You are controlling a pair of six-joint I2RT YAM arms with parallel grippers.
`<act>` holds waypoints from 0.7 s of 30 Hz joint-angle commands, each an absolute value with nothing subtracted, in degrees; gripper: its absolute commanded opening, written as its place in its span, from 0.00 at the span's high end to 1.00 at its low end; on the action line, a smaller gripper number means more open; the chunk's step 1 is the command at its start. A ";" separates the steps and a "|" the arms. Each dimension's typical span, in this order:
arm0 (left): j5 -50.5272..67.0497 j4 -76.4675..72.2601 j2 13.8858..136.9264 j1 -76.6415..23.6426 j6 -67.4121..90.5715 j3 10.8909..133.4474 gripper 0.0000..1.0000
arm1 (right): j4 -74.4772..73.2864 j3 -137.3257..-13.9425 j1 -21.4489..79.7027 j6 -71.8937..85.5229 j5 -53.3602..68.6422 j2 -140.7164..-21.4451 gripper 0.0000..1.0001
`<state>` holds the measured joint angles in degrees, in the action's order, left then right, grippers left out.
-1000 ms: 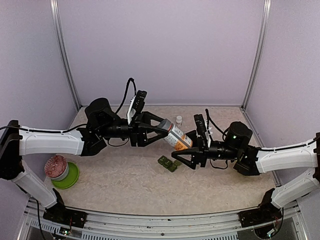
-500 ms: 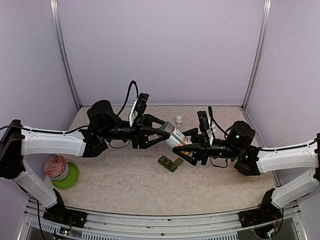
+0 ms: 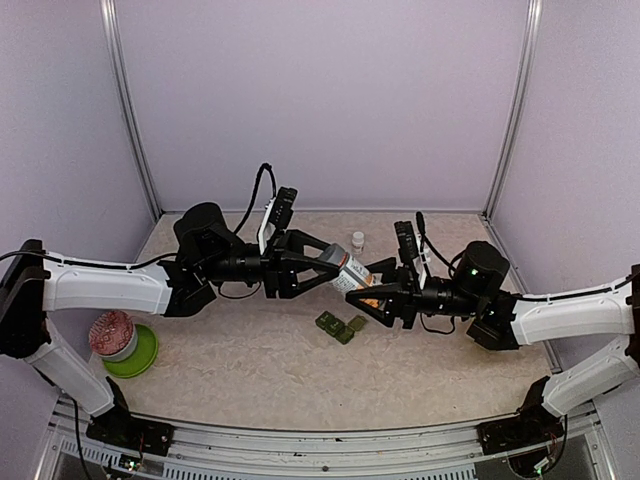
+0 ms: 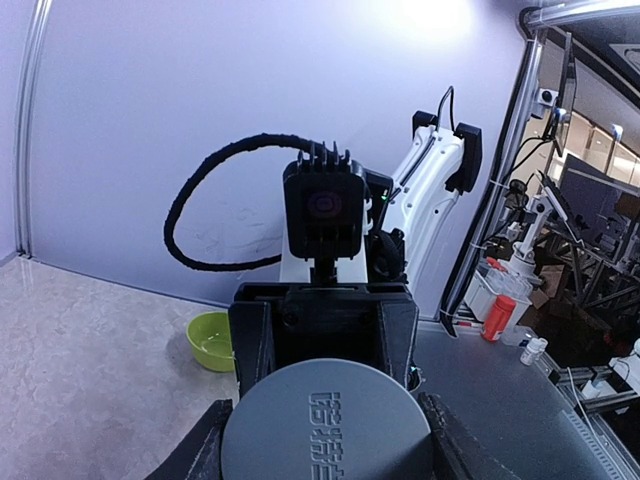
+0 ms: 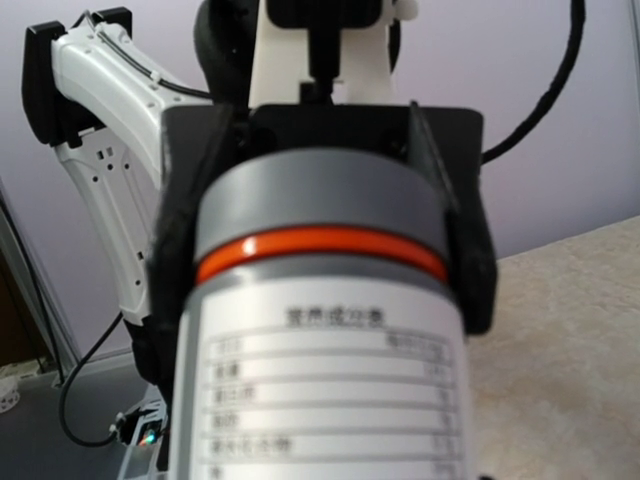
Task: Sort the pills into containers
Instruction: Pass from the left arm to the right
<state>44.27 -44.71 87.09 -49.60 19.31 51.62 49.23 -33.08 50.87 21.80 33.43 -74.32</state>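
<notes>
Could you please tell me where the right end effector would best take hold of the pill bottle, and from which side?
Probably its labelled body, short of the orange ring, coming from the base end. The pill bottle lies lengthwise between the two arms, the left end effector clamped on its grey cap, so only the round body is free to pinch across.

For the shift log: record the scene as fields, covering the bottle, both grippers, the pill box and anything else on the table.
bottle: pill bottle, held tilted between the two arms
left gripper: shut on the bottle's gray cap
right gripper: jaws around the bottle's other end; grip unclear
pill box: olive-green, on the table below the bottle, untouched
back of table: small white vial
left edge: lime-green bowl
</notes>
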 commanded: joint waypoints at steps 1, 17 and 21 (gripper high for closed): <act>41.29 -47.68 86.81 -49.83 18.87 51.07 0.84 | 50.88 -33.58 50.80 21.94 34.95 -74.55 0.47; 41.19 -47.77 87.01 -49.81 19.07 51.33 0.84 | 49.47 -33.36 50.76 21.38 32.52 -75.05 0.28; 41.11 -47.79 86.88 -49.82 19.07 51.41 0.84 | 48.89 -33.58 50.76 21.15 31.65 -75.40 0.32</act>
<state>41.87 -44.97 87.09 -49.69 19.27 51.40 49.19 -33.08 50.83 21.69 32.64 -74.67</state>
